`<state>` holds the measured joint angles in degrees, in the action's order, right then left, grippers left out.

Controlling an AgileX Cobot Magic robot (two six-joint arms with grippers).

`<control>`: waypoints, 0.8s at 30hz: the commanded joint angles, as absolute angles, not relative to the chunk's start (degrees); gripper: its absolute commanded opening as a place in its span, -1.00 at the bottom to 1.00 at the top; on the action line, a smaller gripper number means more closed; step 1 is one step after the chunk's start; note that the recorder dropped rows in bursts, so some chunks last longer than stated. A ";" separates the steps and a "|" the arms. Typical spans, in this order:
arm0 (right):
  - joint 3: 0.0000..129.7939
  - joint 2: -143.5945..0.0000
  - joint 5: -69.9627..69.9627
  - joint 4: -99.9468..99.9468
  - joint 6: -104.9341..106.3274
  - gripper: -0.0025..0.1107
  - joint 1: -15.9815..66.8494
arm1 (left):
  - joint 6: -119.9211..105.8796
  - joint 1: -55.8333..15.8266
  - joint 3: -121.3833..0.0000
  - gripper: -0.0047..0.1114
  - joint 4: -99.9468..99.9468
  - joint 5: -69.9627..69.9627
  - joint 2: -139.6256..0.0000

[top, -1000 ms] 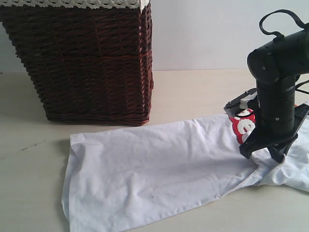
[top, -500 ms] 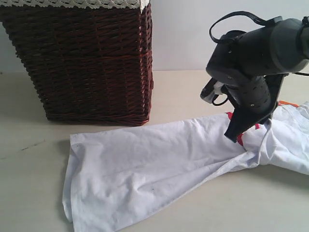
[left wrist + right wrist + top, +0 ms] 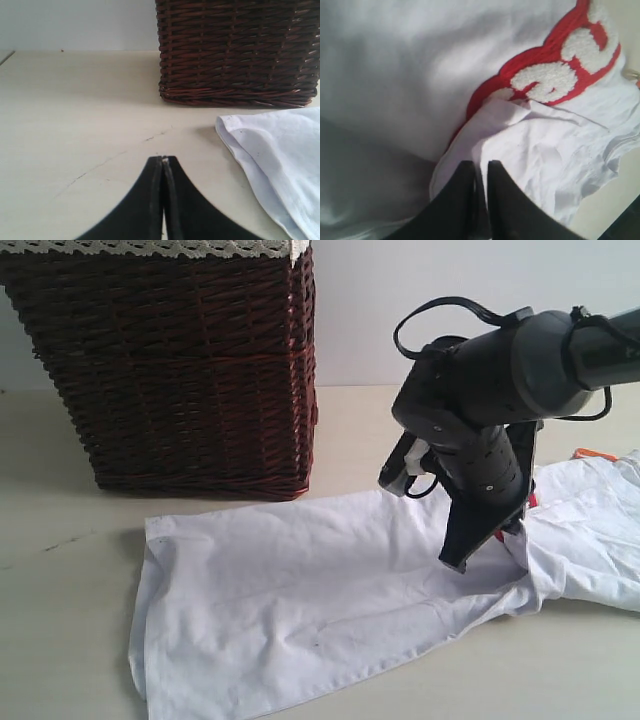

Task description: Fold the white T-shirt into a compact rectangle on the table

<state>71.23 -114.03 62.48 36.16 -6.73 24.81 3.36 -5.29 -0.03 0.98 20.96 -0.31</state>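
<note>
Slipping threatens: the right pincer (image 3: 481, 167), jaws barely parted, meets a bunched fold of the white T-shirt (image 3: 530, 150) at its tips; whether it grips, I cannot tell. Released early, that fold may crumple. The left pincer (image 3: 163, 159), closed, hangs over the table (image 3: 75, 110).

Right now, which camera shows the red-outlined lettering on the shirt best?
The right wrist view: the lettering sits close and large, fuzzy white with red outline. The exterior view shows only a red sliver behind the right arm. The left wrist view shows only a plain edge of the white T-shirt.
</note>
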 commanded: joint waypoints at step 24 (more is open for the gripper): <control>71.71 -112.09 56.72 25.83 -14.30 -0.06 2.44 | 3.45 -5.12 0.00 -0.92 1.07 20.28 0.00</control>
